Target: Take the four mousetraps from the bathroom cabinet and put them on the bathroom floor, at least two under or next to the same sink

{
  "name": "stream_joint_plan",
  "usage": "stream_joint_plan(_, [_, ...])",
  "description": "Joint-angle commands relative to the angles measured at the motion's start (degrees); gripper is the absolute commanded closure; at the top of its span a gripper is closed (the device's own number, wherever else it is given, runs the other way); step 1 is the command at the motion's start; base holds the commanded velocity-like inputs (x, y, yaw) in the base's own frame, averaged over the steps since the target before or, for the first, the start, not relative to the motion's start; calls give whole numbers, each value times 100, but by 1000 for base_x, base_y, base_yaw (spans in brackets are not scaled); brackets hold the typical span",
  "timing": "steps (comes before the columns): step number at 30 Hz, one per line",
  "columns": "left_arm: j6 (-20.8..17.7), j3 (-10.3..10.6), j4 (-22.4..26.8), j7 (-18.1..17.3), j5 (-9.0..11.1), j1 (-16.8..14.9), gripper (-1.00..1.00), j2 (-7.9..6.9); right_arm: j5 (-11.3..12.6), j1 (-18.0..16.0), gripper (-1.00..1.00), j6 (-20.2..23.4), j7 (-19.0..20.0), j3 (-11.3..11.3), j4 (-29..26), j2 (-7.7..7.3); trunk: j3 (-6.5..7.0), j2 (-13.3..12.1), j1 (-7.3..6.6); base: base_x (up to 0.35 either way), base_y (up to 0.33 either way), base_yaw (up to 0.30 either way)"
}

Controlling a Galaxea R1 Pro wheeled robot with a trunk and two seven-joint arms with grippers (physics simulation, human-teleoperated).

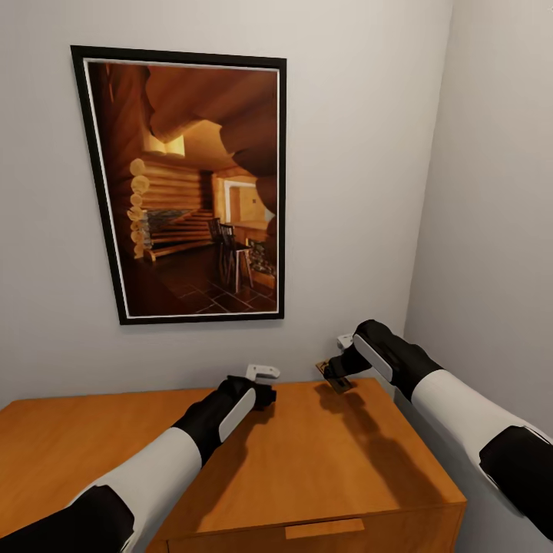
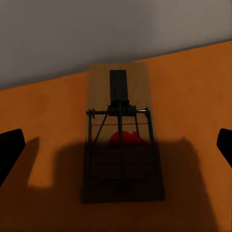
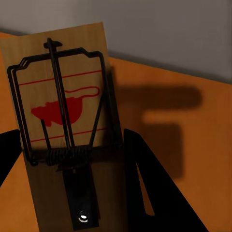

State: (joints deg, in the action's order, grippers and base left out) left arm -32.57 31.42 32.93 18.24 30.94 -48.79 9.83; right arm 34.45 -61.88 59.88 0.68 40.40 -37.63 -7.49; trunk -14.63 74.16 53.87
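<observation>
I judge each mousetrap a light, stiff slip of wood carrying a sprung wire bar, so I want my pinch across the long edges of the board, well away from the bar and the red bait mark, with only gentle force since a thin board can twist or skid out.

My right end effector (image 1: pixel 339 374) hangs above the cabinet (image 1: pixel 322 461) near its back right corner, just in front of the wall to the right of the framed picture (image 1: pixel 184 184). It is clamped on a mousetrap (image 3: pixel 65 130): in the right wrist view the board runs lengthwise between the 2 dark fingers (image 3: pixel 150 188), one pressing each long side, and the trap sits tilted and lifted off the orange top, which shows behind it. That forearm reaches in from the cabinet's right side, wrist angled down toward the back edge.

My left end effector (image 1: pixel 261 384) hovers over the middle of the cabinet's back edge, forearm stretched forward and low. Its fingers stand apart; the left wrist view shows them at either side with a 2nd mousetrap (image 2: pixel 121 135) lying flat on the cabinet top between them, untouched, its far end close to the wall and its near half in the end effector's shadow. I would lower straight down and close on its long sides.
</observation>
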Motion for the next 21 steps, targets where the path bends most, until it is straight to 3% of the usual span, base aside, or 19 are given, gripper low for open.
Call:
stream_joint_plan(1, [-7, 31, -1, 54, 61, -7, -100, -4, 17, -8, 100, 12, -6, 29, -8, -7, -8, 5, 0, 0, 0, 0])
stream_joint_plan(21, [22, 29, -32, 57, 52, -8, -100, 2, 17, -8, 100, 12, 2, 12, -8, -24, -8, 5, 0, 0, 0, 0])
